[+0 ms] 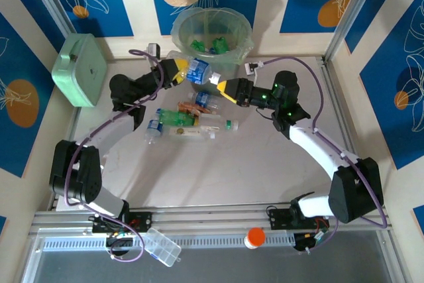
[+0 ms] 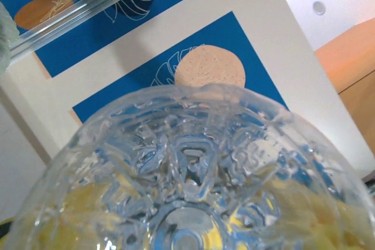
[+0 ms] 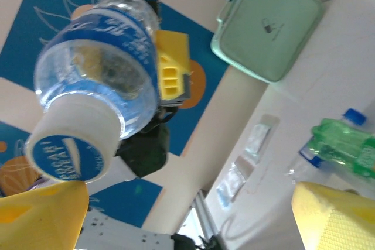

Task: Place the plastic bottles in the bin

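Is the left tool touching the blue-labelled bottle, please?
Touching. The right wrist view shows a yellow finger of the left tool pressed against the blue-labelled bottle.

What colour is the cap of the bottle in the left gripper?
The cap is white with a blue top; the right wrist view shows it best.

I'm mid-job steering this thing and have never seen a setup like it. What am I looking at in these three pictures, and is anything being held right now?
It is two robot arms bolted to a table. The wide picture looks down from above and behind them; the other two come from cameras on each wrist. The left arm has its jaws shut on a clear bottle with a blue label, close to the big round bin; its wrist picture looks through that bottle's base. The right arm has its jaws open, next to the bottle's cap. More bottles lie loose mid-table. A green box sits far left.
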You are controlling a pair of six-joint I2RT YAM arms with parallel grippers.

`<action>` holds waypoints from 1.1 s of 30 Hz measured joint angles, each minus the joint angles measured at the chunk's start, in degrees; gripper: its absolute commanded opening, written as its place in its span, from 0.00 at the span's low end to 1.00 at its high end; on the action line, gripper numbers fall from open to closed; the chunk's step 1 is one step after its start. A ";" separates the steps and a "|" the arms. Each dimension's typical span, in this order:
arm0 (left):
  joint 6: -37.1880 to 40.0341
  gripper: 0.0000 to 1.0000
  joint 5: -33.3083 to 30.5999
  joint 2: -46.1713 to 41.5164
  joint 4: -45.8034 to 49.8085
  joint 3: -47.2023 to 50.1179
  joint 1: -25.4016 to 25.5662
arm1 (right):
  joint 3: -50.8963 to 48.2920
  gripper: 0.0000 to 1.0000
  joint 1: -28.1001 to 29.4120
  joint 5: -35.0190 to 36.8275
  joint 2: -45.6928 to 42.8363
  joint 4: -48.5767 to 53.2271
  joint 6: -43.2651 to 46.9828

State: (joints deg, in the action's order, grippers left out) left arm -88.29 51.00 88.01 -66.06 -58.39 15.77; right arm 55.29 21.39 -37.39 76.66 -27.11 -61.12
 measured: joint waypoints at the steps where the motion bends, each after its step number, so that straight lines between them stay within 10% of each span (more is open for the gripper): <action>1: -0.31 0.37 0.02 0.00 -0.42 0.22 0.00 | 0.13 0.86 0.48 -0.44 0.04 -1.11 -0.48; 22: 4.22 0.37 -2.23 -2.60 3.45 3.32 1.25 | 1.49 0.22 2.67 1.07 2.01 -9.70 -5.68; 33: 18.18 0.96 -7.10 -13.46 24.74 5.11 1.42 | 2.27 0.00 2.08 3.32 -0.17 -2.64 -1.16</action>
State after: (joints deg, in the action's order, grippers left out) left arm -70.11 43.90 74.54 -41.32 -53.28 17.19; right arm 57.56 23.46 -34.06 76.49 -29.76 -62.28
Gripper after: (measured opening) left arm 0.917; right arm 0.280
